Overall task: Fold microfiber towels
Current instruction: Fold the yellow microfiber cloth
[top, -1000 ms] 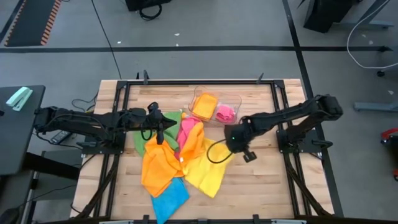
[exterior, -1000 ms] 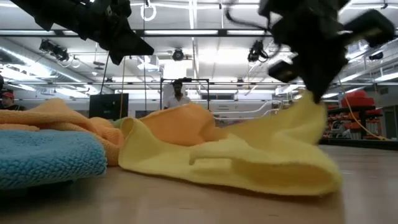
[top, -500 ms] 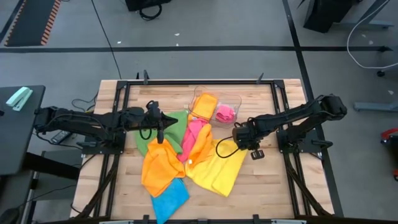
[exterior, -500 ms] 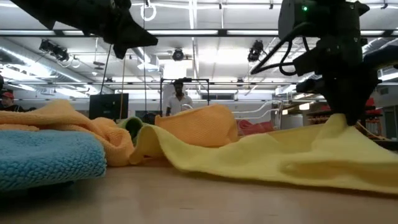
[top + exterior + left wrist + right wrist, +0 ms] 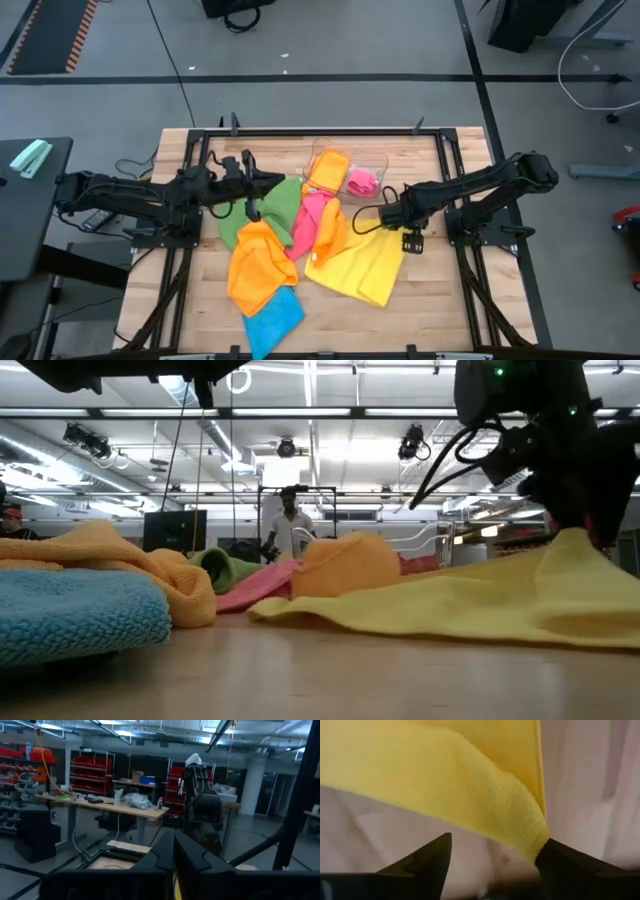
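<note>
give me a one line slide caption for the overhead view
Right gripper open at the spread yellow microfiber towel; left gripper shut above the green towel.

clear plastic tray (image 5: 378,160), wooden table (image 5: 440,300)

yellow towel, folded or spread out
Mostly spread: the yellow towel lies flat on the table, one corner lifted by the right gripper.

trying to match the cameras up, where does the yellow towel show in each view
High view: yellow towel spread at table centre-right, under the right gripper.
Low view: right half, a low yellow sheet rising toward that gripper.
Left wrist view: cannot tell.
Right wrist view: fills the upper picture, a corner hanging beside one finger.
Shared landmark: the right gripper at the towel's corner.
</note>
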You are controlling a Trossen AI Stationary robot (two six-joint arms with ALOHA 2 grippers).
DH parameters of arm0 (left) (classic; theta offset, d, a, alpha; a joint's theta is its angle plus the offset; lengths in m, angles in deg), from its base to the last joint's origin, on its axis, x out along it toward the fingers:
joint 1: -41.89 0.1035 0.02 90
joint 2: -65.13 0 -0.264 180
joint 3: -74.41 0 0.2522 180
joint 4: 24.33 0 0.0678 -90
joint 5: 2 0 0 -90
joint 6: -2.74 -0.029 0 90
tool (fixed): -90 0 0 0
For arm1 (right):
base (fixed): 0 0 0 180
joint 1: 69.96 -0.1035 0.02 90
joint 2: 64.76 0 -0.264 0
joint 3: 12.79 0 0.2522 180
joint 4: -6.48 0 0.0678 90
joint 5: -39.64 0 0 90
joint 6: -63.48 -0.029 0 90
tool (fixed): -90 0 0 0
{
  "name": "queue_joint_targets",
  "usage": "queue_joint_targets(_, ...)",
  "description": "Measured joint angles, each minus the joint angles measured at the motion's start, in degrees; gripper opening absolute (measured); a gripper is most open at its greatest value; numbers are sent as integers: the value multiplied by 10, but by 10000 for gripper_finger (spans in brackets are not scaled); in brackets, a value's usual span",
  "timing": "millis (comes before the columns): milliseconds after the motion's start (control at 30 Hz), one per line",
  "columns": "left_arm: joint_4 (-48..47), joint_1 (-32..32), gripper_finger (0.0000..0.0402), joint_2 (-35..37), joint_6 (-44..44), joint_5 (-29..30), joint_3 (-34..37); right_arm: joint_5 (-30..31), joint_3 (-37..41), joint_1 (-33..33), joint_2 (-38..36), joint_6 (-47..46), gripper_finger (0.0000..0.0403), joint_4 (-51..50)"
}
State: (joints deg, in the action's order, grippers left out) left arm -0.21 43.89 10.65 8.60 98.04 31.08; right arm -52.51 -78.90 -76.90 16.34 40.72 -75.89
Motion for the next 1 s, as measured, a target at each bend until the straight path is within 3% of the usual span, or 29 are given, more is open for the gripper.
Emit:
queue_joint_targets(200, 5, 0, 18, -10, 9, 0, 0, 17, -47, -4, 0, -88, 290, -42)
queue_joint_targets(433, 18, 0, 22, -19, 9, 0, 0, 98, -74, -34, 0, -78, 287, -12)
queue_joint_targets(567, 12, 0, 15, -33, 4, 0, 0, 147, -33, -66, -16, -12, 287, 126)
queue_joint_targets(733, 26, 0, 15, -72, 0, 0, 0, 143, 24, -93, -25, 5, 287, 316)
queue_joint_targets(1000, 54, 0, 27, -133, 74, -1, -1, 141, 49, -138, -20, -3, 287, 464)
